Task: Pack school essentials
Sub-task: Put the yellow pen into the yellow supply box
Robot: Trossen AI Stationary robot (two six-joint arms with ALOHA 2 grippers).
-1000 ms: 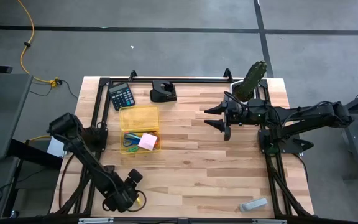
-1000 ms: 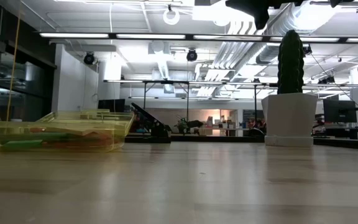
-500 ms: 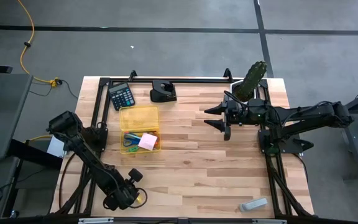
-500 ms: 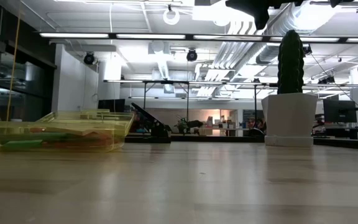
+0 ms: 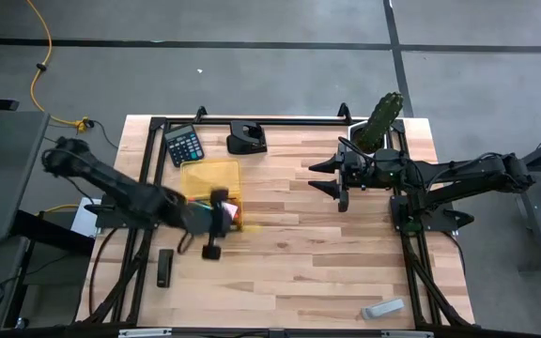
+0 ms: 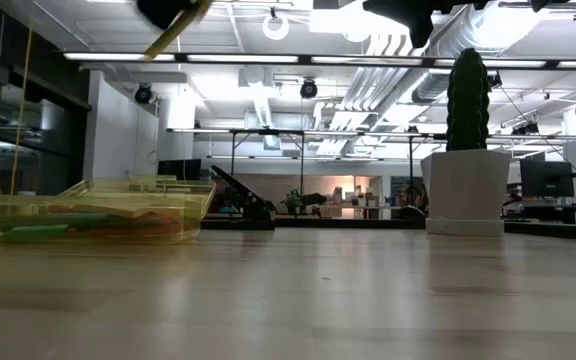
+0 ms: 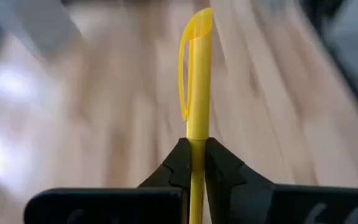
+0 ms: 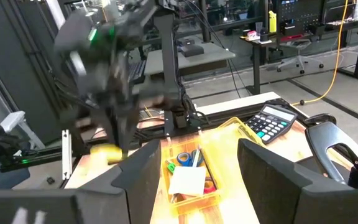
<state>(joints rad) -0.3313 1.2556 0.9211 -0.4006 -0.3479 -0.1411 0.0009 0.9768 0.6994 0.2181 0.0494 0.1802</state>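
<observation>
Left pincer (image 7: 197,163) pinching yellow pen (image 7: 197,74), pen sticking out past its tips; it hangs above the yellow tray (image 5: 209,175) edge; right pincer (image 5: 334,187) spread, well apart, beside cactus (image 5: 381,119) over tabletop (image 5: 299,253).

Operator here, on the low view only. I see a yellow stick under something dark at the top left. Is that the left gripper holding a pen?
Observer: Yes. The left wrist view shows the left gripper shut on a yellow pen, which sticks out forward between the fingers.
Operator: Where is it relative to the tray?
Observer: From above, it hangs over the yellow tray, at the end nearer the table's front.
Operator: And the right arm?
Observer: The right gripper is open and holds nothing, raised above the table beside the cactus.
</observation>
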